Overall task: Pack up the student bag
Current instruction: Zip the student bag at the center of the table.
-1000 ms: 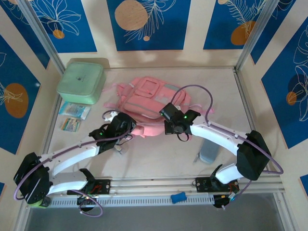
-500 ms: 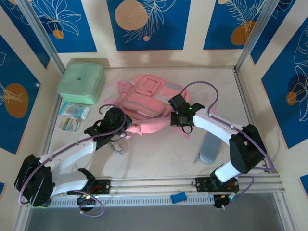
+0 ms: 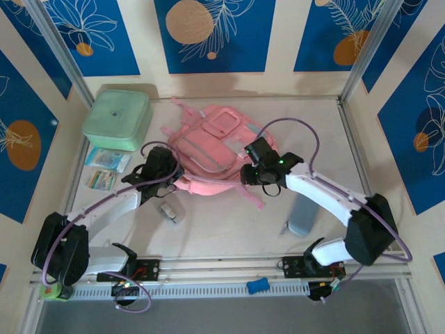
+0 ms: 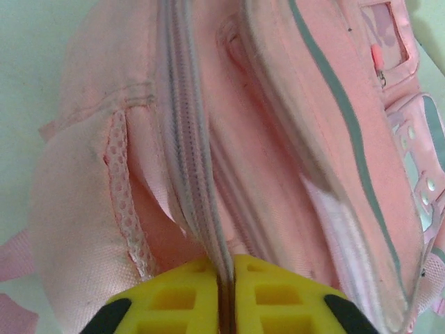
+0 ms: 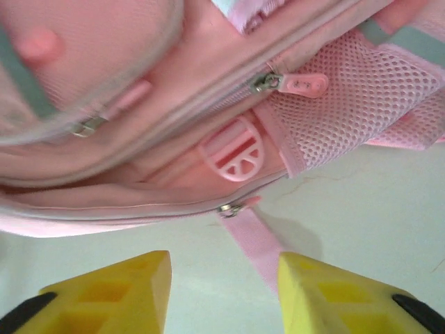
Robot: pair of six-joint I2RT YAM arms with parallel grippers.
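Note:
The pink student bag [image 3: 211,146] lies flat in the middle of the table, front pockets up. My left gripper [image 3: 169,172] is at its near left corner, yellow fingers [image 4: 181,296] shut on the bag's zipper band [image 4: 191,174] and pinching the fabric up into a ridge. At the bag's near right edge my right gripper [image 3: 254,175] is open, well above the tabletop. A pink strap [image 5: 256,242] and a metal zipper pull [image 5: 231,208] lie just ahead of its fingertips [image 5: 132,282]. A round pink buckle [image 5: 231,149] shows above them.
A mint-green square box [image 3: 117,118] stands at the back left, with two small packets [image 3: 108,158] [image 3: 101,180] in front of it. There is a grey case [image 3: 303,216] on the right and a small grey item [image 3: 169,211] near the left arm. A blue object [image 3: 258,285] rests on the front rail.
The left gripper has moved back and left while holding the bag's edge, and the bag has slid and turned toward the back left. The right gripper has barely moved at the bag's right edge.

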